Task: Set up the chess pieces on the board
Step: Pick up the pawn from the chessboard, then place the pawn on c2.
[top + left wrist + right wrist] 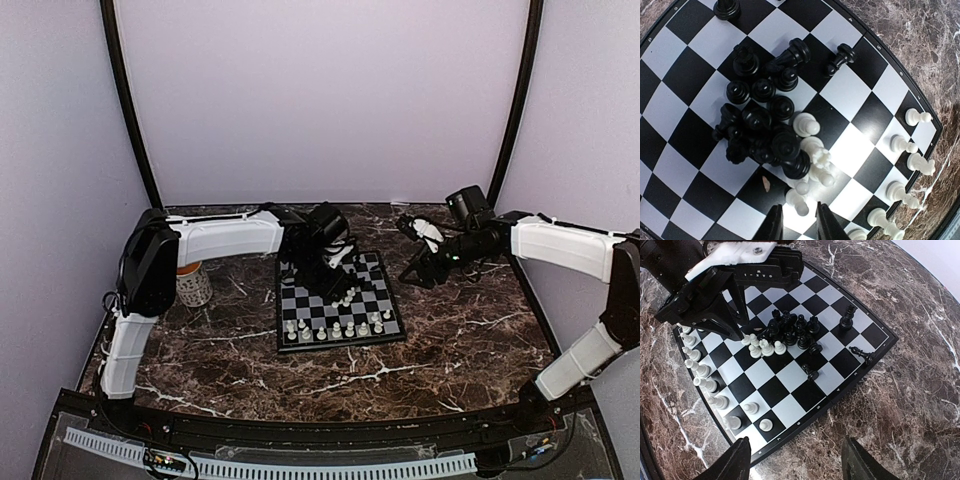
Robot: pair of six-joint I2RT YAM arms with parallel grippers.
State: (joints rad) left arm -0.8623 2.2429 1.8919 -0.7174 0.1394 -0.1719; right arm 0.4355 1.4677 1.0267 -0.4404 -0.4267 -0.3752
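Observation:
The board [375,290] lies mid-table. A heap of black chess pieces [760,120] sits in its middle, with a few white ones [815,150] tangled at the heap's edge. Rows of white pieces [335,328] stand along the near side. My left gripper [798,207] hangs low over the board, its jaws narrowed either side of a small white pawn [799,201], with a gap showing on both sides. My right gripper [796,442] is open and holds nothing, above the marble just off the board's right edge. In the top view it [415,270] sits right of the board.
A mug [193,285] stands left of the board by the left arm. Two black pieces [812,372] [862,354] lie toppled near the board's right side, and one [847,317] stands upright. A tan scrap [766,183] lies on a dark square.

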